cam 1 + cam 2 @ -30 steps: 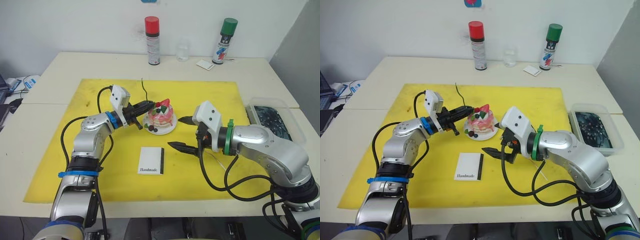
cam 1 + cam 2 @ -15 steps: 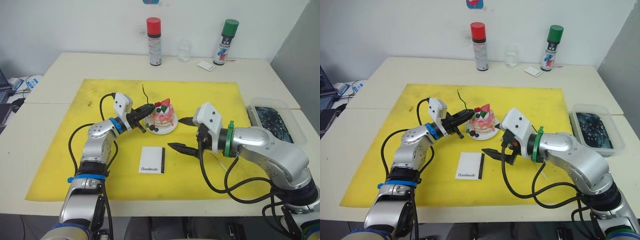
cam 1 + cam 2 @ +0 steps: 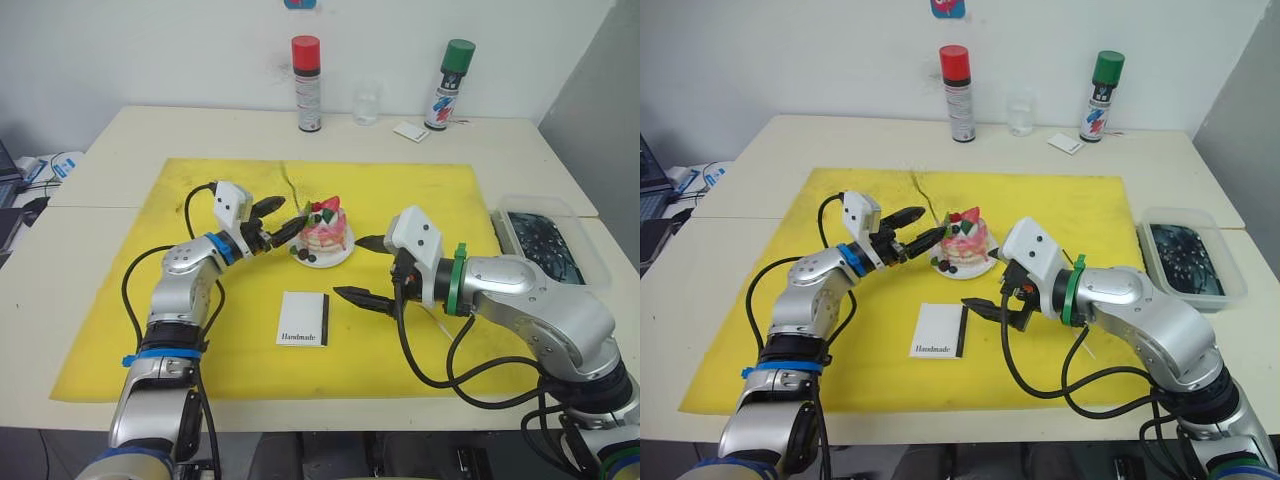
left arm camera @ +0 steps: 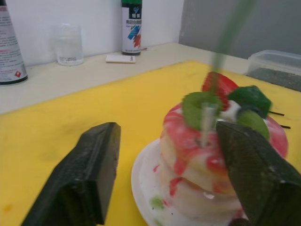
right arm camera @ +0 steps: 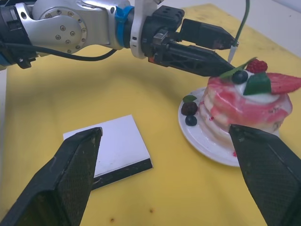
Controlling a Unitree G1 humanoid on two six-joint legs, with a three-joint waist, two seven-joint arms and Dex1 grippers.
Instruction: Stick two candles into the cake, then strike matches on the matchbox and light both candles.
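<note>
The pink-and-white cake sits on its white plate mid-mat. A thin green candle stands up out of the cake's left edge, seen also as the candle. My left gripper is open, its fingers either side of the candle's foot without holding it. My right gripper is open just right of the cake, empty. The matchbox lies flat in front of the cake. Two short dark matches lie on the mat beyond the cake. A pale thin stick lies by my right forearm.
A yellow mat covers the table's middle. At the back stand a red-capped spray can, a clear cup, a small white card and a green-capped spray can. A clear tub of dark bits sits at right.
My left gripper has opened and let go of the green candle, which stays upright in the cake. The right arm has not moved.
</note>
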